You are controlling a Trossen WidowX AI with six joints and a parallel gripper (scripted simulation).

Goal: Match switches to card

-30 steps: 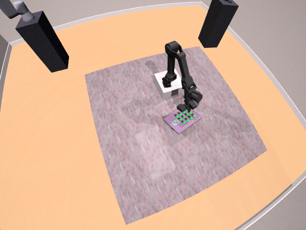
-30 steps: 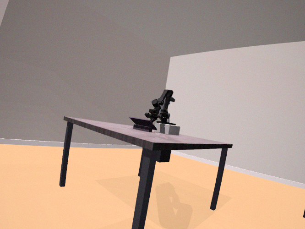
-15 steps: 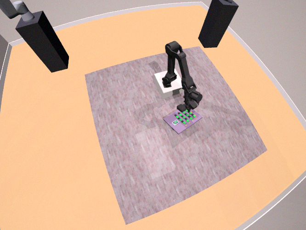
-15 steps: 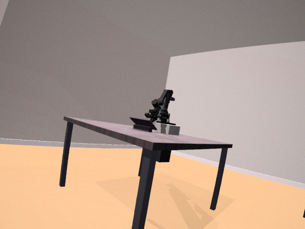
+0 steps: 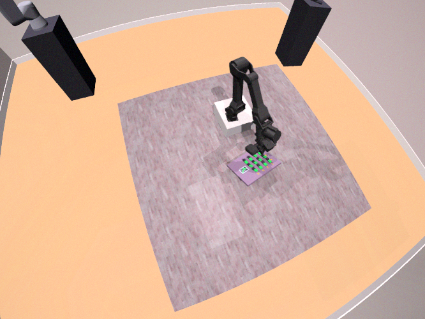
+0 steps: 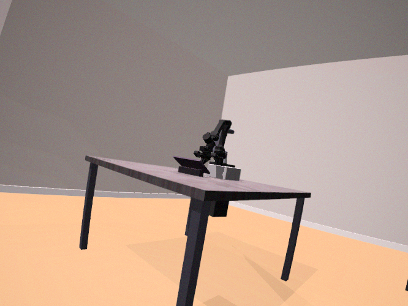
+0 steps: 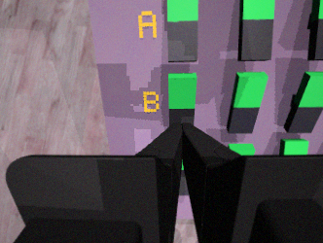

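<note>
The purple panel (image 5: pixel 250 178) (image 6: pixel 188 163) (image 7: pixel 119 34) bears the grid of green and dark grey switches. The small card (image 5: pixel 243 170), white-edged with green squares, is on the panel beside the grid; its pattern is too small to read. My gripper (image 5: pixel 262 153) (image 7: pixel 181 130) is shut and empty. In the wrist view its tips are over the lower, dark part of the first switch (image 7: pixel 182 91) in row B; contact cannot be told. The first row A switch (image 7: pixel 182 41) lies above it in that view. The fingers hide part of the row below.
The white base block (image 5: pixel 237 128) (image 6: pixel 232 174) under the arm stands behind the panel on the mottled table top (image 5: pixel 192 267) (image 6: pixel 148 169). Two dark pedestals (image 5: pixel 60 61) (image 5: pixel 302 34) stand beyond the table. More switches (image 7: pixel 250 89) (image 7: pixel 258 39) stand to the right in the wrist view.
</note>
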